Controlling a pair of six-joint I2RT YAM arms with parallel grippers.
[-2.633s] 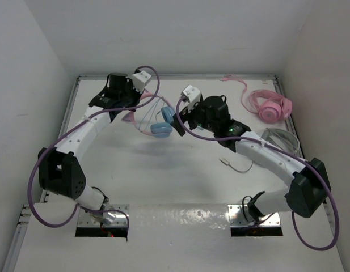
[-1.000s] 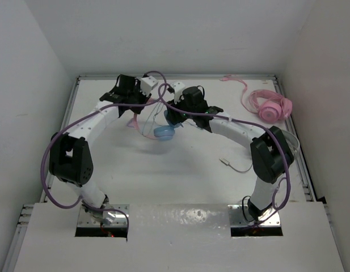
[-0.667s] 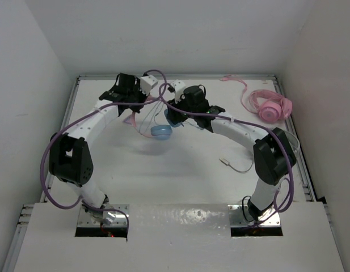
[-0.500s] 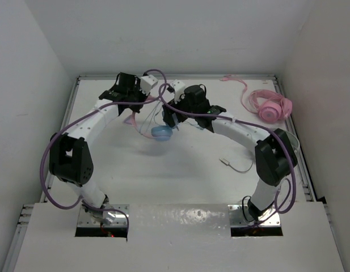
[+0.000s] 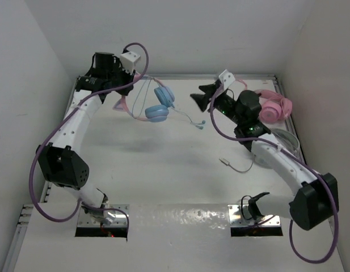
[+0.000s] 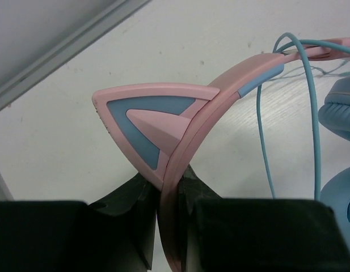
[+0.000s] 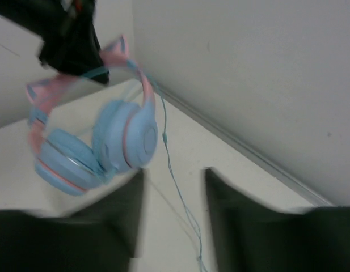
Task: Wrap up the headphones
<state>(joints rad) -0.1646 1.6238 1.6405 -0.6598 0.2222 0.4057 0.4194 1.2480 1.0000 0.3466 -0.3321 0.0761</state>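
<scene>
Blue headphones (image 5: 158, 107), headband (image 6: 220, 107) clamped in left tool (image 6: 168, 192)

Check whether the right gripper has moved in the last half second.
Yes. The right gripper has swung rightward, away from the blue headphones and nearer the pink headphones.

No readable text, label, brand or number appears in any view.

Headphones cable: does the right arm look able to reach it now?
Probably yes: the cable dangles free from the headphones held up by the left pincer, and the open right pincer faces it, nothing between.
</scene>
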